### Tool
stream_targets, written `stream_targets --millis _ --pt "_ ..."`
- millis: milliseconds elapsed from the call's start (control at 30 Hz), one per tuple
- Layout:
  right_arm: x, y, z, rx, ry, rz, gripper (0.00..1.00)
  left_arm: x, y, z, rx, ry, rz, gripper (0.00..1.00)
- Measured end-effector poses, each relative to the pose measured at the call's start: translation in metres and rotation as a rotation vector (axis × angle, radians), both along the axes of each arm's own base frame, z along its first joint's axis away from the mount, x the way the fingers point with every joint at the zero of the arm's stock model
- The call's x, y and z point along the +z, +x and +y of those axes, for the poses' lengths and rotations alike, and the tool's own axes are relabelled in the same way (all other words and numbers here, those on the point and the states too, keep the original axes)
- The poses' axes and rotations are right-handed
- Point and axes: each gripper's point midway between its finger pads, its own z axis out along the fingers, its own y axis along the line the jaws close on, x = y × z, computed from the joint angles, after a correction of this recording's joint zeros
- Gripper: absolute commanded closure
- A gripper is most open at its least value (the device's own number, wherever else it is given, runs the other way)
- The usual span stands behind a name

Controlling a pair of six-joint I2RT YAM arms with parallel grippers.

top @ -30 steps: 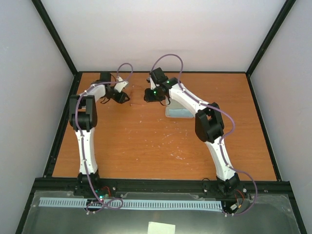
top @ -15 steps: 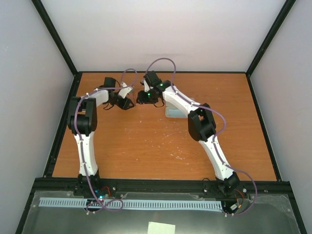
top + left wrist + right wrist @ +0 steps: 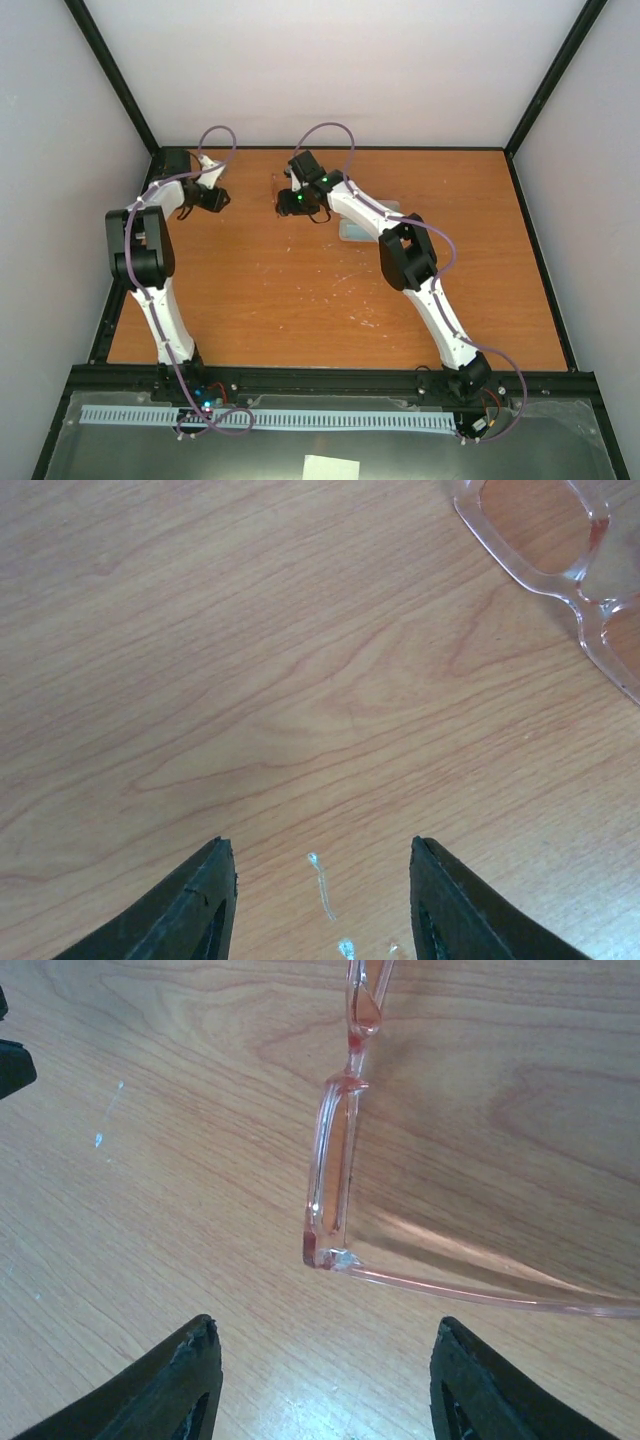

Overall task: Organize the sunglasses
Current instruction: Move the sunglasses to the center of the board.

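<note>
Amber sunglasses (image 3: 335,1160) lie before the open right claw (image 3: 325,1328); the open left claw (image 3: 318,845) has swung away leftward.

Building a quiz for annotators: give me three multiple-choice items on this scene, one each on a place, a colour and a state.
1. In the left wrist view, the sunglasses lie:
A) top right corner
B) between the jaws
C) bottom left
2. Their lenses are:
A) blue
B) translucent orange
C) black
3. The right gripper is:
A) shut on the sunglasses
B) open, empty
C) shut on a cloth
Key: A, that corner cuts the frame off. B, wood shows through the tint. B, only bare table lies between its jaws.
</note>
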Motion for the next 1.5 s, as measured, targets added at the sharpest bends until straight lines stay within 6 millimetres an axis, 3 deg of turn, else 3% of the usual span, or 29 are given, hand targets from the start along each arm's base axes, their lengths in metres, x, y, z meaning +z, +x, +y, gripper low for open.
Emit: stream_targets --millis 267,467,700,767,967,1300,1500 --pt "-0.003 0.009 0.013 0.006 0.028 -0.034 0.43 -0.005 -0.005 0.002 0.009 0.014 0.005 0.51" --pt "-0.026 0.009 0.021 0.008 -0.010 -0.045 0.43 -0.015 -0.020 0.001 0.014 0.020 0.037 0.51" --pt "-0.031 0.009 0.023 0.008 -0.060 -0.090 0.45 -0.006 -0.017 0.005 0.023 0.026 0.004 0.51" --pt "-0.031 0.010 0.024 0.009 -0.071 -0.106 0.48 -0.003 -0.016 0.006 0.025 0.028 -0.008 0.51" --pt "-0.029 0.012 0.030 0.028 -0.071 -0.137 0.72 -0.005 -0.017 0.007 0.027 0.028 -0.008 0.51" --pt "-0.031 0.001 0.036 0.102 -0.069 -0.122 0.93 -0.005 -0.017 0.007 0.029 0.025 -0.010 0.51" --pt "-0.031 -0.005 0.038 0.143 -0.065 -0.118 0.97 -0.004 -0.017 0.005 0.024 0.017 -0.013 0.51"
